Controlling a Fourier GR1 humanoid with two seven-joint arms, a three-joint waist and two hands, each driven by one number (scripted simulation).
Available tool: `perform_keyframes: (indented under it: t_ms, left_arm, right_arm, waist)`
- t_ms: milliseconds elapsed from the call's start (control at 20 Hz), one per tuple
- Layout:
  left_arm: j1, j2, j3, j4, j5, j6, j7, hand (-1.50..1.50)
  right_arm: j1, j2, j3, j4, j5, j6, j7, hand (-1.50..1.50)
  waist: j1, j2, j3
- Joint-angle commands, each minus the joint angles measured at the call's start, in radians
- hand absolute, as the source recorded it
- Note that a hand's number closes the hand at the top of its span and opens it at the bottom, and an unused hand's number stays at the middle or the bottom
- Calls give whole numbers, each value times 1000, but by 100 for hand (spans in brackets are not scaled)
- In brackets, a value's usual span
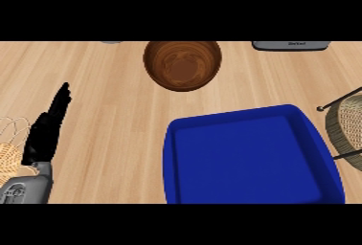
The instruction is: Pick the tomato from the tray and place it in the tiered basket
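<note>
Nearest the viewer, a blue tray [212, 158] is seen lying on the wooden counter [106, 86], reaching to the lower edge at right of centre; only its blue floor and raised rim are shown, and no tomato can be made out on it or elsewhere. Beyond the tray, near the top, a brown wooden bowl [183, 64] is placed upright. At the right edge, part of a wicker basket [348, 128] with a dark wire frame is visible, just beside the tray's right rim. At the lower left, the left hand [44, 134] is held with fingers straight and pointing up, gripping nothing, above its grey forearm. Another piece of pale wickerwork [8, 155] is partly hidden beside that hand. A grey object [290, 45] is cut off by the top edge.
</note>
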Motion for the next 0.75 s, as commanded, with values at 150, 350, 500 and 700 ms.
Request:
perform_keyframes:
  t_ms: [150, 350, 500, 700]
  left_arm:
    - [10, 1, 27, 43, -1, 10, -30, 0]
    - [-24, 0, 24, 27, -7, 6, 7, 0]
    - [16, 12, 35, 23, 16, -27, -39, 0]
    - [-19, -26, 17, 53, -14, 13, -32, 0]
  right_arm:
    - [139, -54, -265, -21, -217, 190, 89, -150]
    - [232, -136, -405, 46, -306, 315, 56, -150]
    - [305, -221, -530, 187, -360, 386, -61, -150]
    - [388, -263, -623, 372, -383, 424, -228, -150]
  waist:
    - [-35, -6, 1]
    - [-24, -3, 1]
    - [-20, -2, 2]
    - [-20, 0, 3]
